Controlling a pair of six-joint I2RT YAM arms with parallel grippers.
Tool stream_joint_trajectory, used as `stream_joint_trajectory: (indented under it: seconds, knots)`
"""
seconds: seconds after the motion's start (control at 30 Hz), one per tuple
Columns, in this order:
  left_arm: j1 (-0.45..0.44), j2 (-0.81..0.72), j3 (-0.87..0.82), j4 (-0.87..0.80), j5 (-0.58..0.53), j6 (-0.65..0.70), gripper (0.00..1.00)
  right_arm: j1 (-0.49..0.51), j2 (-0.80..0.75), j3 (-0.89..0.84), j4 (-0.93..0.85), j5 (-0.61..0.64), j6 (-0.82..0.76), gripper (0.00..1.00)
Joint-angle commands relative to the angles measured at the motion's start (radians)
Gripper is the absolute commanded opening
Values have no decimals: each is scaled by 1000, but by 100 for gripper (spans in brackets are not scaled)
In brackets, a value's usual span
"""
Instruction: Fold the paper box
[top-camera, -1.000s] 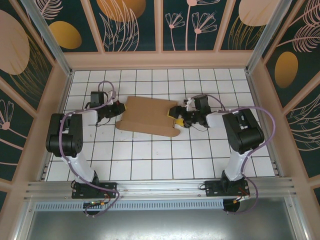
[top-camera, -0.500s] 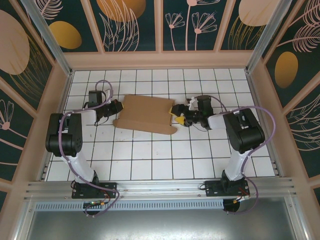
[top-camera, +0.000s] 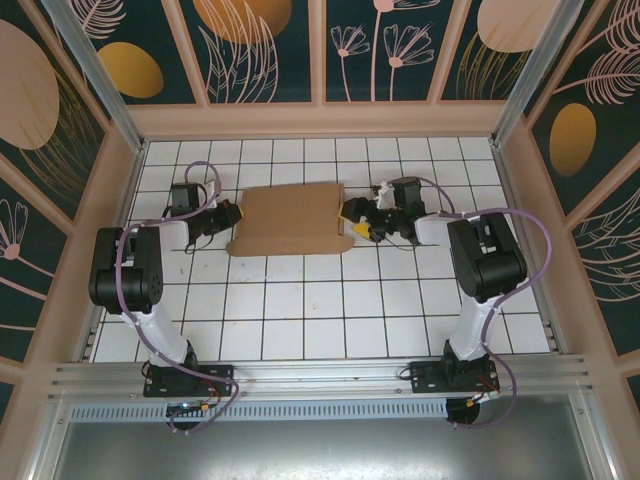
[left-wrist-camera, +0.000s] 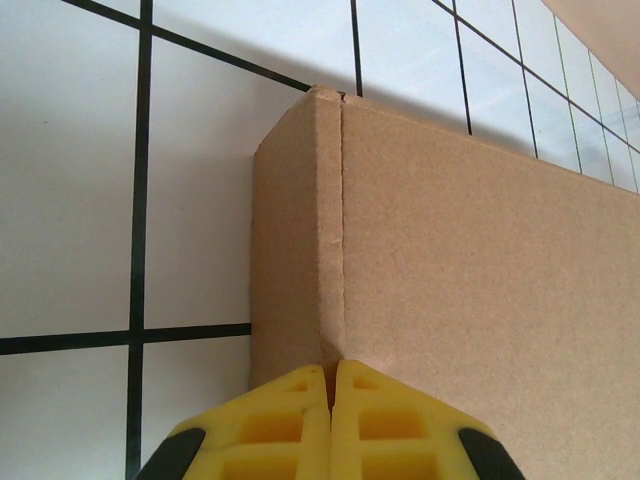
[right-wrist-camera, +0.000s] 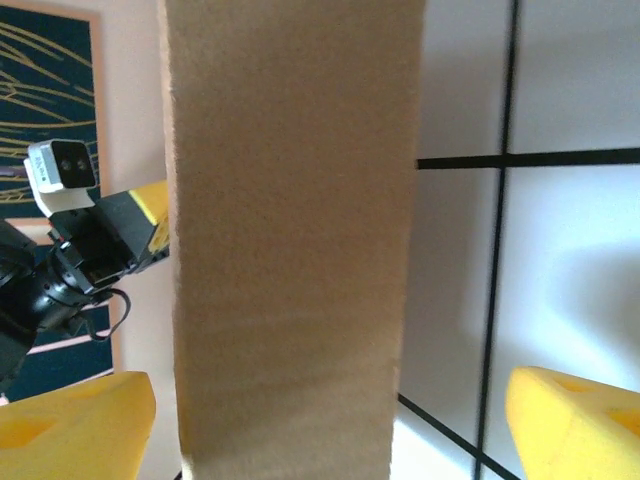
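The paper box (top-camera: 290, 220) is lying mostly flat on the table (top-camera: 300, 310), toward 11 o'clock of its centre, with an arm at each short end.

At the box's 9 o'clock edge the left gripper (top-camera: 230, 216) is touching the cardboard. In the left wrist view its yellow pads (left-wrist-camera: 400, 425) are sitting pressed together with no gap, right where a crease line runs down the folded corner. Whether a layer of cardboard is nipped between them cannot be told. The likely trouble here is slipping. If the clenched tips are merely pushing on the crease, they are bearing on a narrow ridge. They could skid off to 12 or 6 o'clock, or shove the whole box toward 3 o'clock instead of bending it.

At the 3 o'clock edge the right gripper (top-camera: 350, 218) is standing released, its fingers (right-wrist-camera: 575, 425) spread wide on either side of a raised cardboard strip. The strip is sitting much closer to one finger than to the other, so closing now would probably drag it sideways before clamping. That could kink the cardboard away from its crease.

Both arms are working opposite ends of one light sheet. Pressing toward each other may be buckling the middle panel upward, and pulling apart may be flattening folds that should be standing. Nothing is weighting the box, so it could pivot on the smooth table.
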Motion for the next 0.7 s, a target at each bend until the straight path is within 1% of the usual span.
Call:
stream_joint_trajectory:
  seconds: [0.0, 0.1, 0.2, 0.3, 0.33, 0.37, 0.43, 0.47, 0.5, 0.57, 0.63, 0.67]
  knots:
    - [11, 68, -71, -238, -82, 8, 0, 32, 46, 60, 13, -80, -16, 90]
    - [11, 70, -71, -234, -82, 5, 0, 51, 76, 98, 22, -90, -9, 88]
    - [11, 75, -68, -232, -82, 2, 0, 61, 117, 123, 57, -106, 25, 80]
    - [11, 73, -66, -222, -63, -7, 0, 60, 133, 106, 166, -134, 98, 66]
    - [11, 67, -66, -218, -54, -13, 0, 60, 131, 92, 202, -137, 120, 60]
    - [11, 55, -67, -213, -47, -20, 0, 59, 123, 73, 234, -133, 139, 53]
    - [10, 24, -73, -195, -38, -46, 0, 59, 94, 26, 288, -100, 170, 45]
    - [10, 2, -76, -187, -36, -64, 2, 59, 70, -11, 327, -72, 193, 42]
    - [11, -19, -79, -177, -35, -81, 7, 59, 51, -48, 375, -53, 217, 41]
    - [10, -83, -100, -140, -52, -146, 21, 61, 4, -141, 469, 13, 272, 41]
    - [9, -151, -114, -138, -88, -211, 33, 69, -35, -245, 588, 79, 329, 40]
    - [9, -181, -116, -150, -101, -242, 36, 73, -52, -297, 654, 109, 365, 40]
